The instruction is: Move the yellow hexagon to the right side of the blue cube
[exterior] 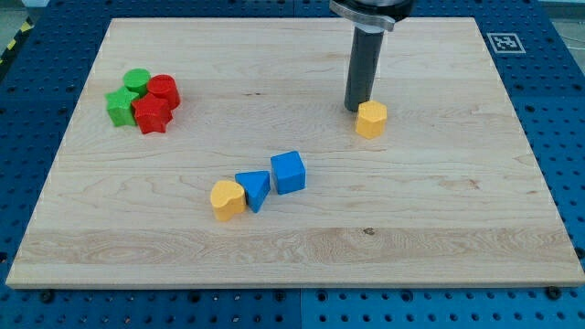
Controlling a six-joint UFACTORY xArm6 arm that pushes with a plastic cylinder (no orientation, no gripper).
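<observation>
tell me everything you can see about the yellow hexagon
The yellow hexagon is a small, chunky block in matte orange-yellow, with a flat six-sided top face and short upright sides. It sits flat on the wooden board, in the upper right part of the view, above and right of the blue cube. My tip stands at its upper left edge, touching or nearly so. No other block touches it.
</observation>
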